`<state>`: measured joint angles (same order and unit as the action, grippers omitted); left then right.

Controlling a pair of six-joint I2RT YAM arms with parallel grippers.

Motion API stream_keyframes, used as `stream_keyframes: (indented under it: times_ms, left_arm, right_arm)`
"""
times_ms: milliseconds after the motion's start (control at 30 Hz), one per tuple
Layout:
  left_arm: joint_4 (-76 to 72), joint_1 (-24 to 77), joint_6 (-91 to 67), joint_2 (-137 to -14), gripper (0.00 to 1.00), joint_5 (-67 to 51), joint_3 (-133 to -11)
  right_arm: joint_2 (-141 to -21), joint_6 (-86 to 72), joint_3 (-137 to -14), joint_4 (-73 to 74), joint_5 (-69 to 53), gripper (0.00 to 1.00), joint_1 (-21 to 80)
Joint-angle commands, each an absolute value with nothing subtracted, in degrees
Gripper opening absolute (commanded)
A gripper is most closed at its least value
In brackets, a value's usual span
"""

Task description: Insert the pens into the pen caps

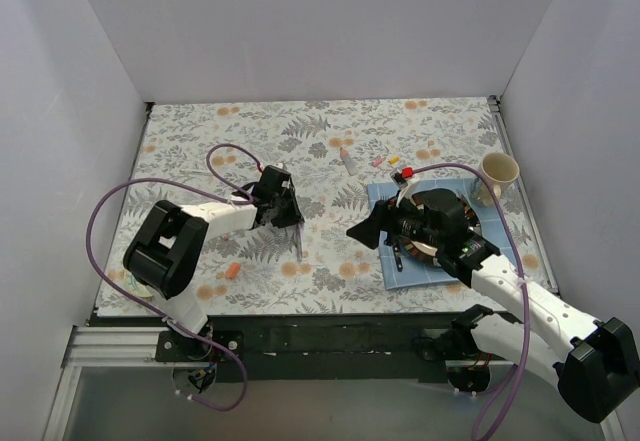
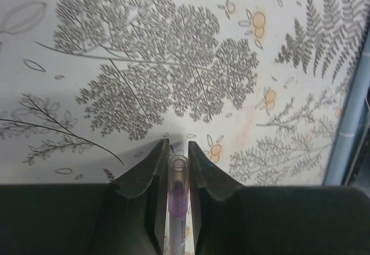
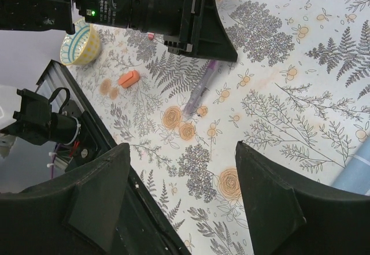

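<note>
Grasp step: L gripper has purple pen, no cap on yet
Orange cap loose on counter nr L arm; L gripper loosening around pen, tip down by counter. Whitish pen + red cap further back. R gripper wide open, empty. Next, prob: L leaves pen on counter, moves off
</note>
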<state>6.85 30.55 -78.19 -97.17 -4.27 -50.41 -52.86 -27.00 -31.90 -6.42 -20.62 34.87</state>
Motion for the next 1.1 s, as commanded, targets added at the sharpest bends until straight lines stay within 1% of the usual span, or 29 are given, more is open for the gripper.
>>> stream_keyframes:
  times_ms: [0,33,67,100,267,400,600,733,800,833,867,900,1000,1067]
  left_arm:
    - [12.29,30.24,-75.68,-98.87,0.16,3.94,-54.13]
    - [12.83,30.32,-74.89,-99.4,0.16,5.17,-54.58]
    - [13.35,30.41,-74.36,-99.75,0.21,5.97,-54.93]
    - [14.66,30.41,-73.31,-100.54,0.24,6.5,-55.8]
    - [17.92,30.5,-70.4,-102.04,0.29,9.57,-57.83]
    - [18.81,31.2,-68.47,-102.3,0.22,9.76,-58.45]
    - [19.51,31.91,-67.76,-103.89,0.22,10.19,-59.06]
    - [19.6,31.91,-67.32,-103.62,0.28,10.46,-59.76]
    - [19.51,31.91,-67.41,-103.19,0.34,10.37,-60.38]
    - [19.51,31.9,-67.67,-102.92,0.38,10.37,-60.55]
    - [19.25,31.82,-69.15,-102.57,0.5,10.37,-60.9]
    - [18.81,31.47,-70.21,-101.61,0.53,10.37,-61.08]
    - [18.28,29.98,-74.34,-99.94,0.54,9.67,-62.31]
    - [20.46,28.92,-75.32,-99.14,0.54,9.49,-63.8]
  right_arm:
    - [-52.29,-26.46,-31.38,-7.38,-19.51,0.79,34.81]
    - [-52.38,-26.54,-31.38,-7.47,-19.51,0.79,34.89]
    - [-52.38,-26.54,-31.29,-7.47,-19.51,0.79,34.89]
    - [-52.38,-26.63,-31.29,-7.56,-19.51,0.79,34.81]
    - [-52.03,-26.98,-31.2,-8.26,-19.51,0.78,34.8]
    - [-52.12,-27.42,-31.03,-8.88,-19.6,0.78,34.89]
    - [-52.29,-27.69,-31.02,-9.14,-19.69,0.77,34.8]
    - [-51.86,-27.69,-30.59,-8.97,-19.6,0.77,34.81]
    - [-51.59,-27.77,-30.41,-8.96,-19.51,0.77,34.89]
    - [-51.5,-27.69,-30.32,-9.05,-19.51,0.77,34.81]
    - [-51.5,-27.77,-30.32,-8.97,-19.51,0.77,34.89]
    - [-51.5,-27.77,-30.24,-8.96,-19.6,0.77,34.89]
    - [-51.33,-27.77,-30.24,-8.88,-19.69,0.77,34.89]
    - [-51.07,-27.6,-30.15,-8.88,-19.69,0.77,34.89]
